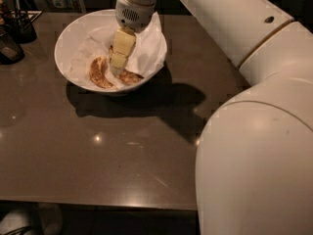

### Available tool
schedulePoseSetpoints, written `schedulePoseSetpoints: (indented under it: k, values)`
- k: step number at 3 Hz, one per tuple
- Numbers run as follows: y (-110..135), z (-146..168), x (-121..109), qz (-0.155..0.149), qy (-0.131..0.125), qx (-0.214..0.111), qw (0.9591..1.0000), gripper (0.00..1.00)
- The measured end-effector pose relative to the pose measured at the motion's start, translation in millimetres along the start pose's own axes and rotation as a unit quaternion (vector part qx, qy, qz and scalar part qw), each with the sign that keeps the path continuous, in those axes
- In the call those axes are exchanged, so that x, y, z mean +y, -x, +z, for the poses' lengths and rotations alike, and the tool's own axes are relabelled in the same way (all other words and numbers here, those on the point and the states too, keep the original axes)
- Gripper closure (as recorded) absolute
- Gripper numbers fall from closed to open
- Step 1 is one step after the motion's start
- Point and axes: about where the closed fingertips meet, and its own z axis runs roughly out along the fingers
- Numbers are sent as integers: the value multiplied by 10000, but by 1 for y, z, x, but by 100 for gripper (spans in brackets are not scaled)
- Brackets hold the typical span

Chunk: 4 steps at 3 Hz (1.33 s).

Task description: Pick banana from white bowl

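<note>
The white bowl stands at the far left of the dark table, lined with crumpled white paper. Two brown-spotted bananas lie in it. The longer banana runs from under the gripper toward the bowl's near right side. The shorter, more curled banana lies to its left. My gripper reaches down into the bowl from above, its yellowish tip right at the longer banana, between the two fruits. It hides the banana's upper part.
A dark holder with utensils and another dark object stand at the table's far left edge. My large white arm fills the right side of the view. The table's front edge runs along the bottom.
</note>
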Motion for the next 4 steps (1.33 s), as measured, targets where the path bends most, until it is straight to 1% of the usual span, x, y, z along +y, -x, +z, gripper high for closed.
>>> schedulePoseSetpoints:
  k: [1, 2, 3, 4]
  values:
    - [0, 0, 0, 7, 2, 1, 10000, 0]
    - [0, 15, -1, 299, 109, -172, 9993, 0]
    - [1, 27, 2, 512, 250, -289, 9980, 0]
    - [0, 33, 3, 662, 329, -328, 9967, 16]
